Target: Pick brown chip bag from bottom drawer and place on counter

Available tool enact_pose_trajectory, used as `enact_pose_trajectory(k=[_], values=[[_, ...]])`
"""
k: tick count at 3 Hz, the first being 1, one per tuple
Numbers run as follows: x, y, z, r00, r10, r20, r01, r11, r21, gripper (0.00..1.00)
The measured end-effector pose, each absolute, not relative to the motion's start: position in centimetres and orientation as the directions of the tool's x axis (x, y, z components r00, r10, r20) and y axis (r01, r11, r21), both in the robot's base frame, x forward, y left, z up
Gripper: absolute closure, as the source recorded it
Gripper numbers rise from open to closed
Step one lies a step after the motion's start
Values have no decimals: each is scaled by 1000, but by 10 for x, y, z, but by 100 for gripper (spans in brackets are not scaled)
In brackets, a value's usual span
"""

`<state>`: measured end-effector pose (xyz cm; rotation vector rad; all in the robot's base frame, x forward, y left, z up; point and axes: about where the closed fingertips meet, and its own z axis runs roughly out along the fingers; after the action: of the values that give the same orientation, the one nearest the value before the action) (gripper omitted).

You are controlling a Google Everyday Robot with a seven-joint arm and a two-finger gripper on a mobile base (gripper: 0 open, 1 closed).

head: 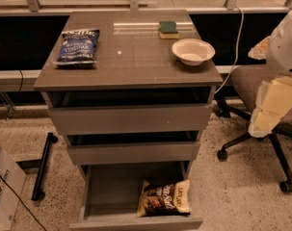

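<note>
The brown chip bag lies flat in the front right part of the open bottom drawer, dark brown and cream with white lettering. The counter tops the three-drawer cabinet. My gripper hangs at the far right on the white arm. It shows as a cream-coloured piece at about the height of the counter and top drawer, well to the right of the cabinet and above and right of the bag. It holds nothing that I can see.
On the counter are a blue vinegar chip bag at the back left, a green sponge and a white bowl at the right. The two upper drawers are slightly open. An office chair stands to the right, behind the arm. A cardboard box sits on the floor at the left.
</note>
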<state>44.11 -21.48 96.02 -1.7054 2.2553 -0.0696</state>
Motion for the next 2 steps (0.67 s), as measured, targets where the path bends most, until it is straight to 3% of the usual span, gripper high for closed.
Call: enact_pose_trajectory(k=[2], values=[[459, -221, 869, -350, -911, -220, -919, 379, -107, 0]])
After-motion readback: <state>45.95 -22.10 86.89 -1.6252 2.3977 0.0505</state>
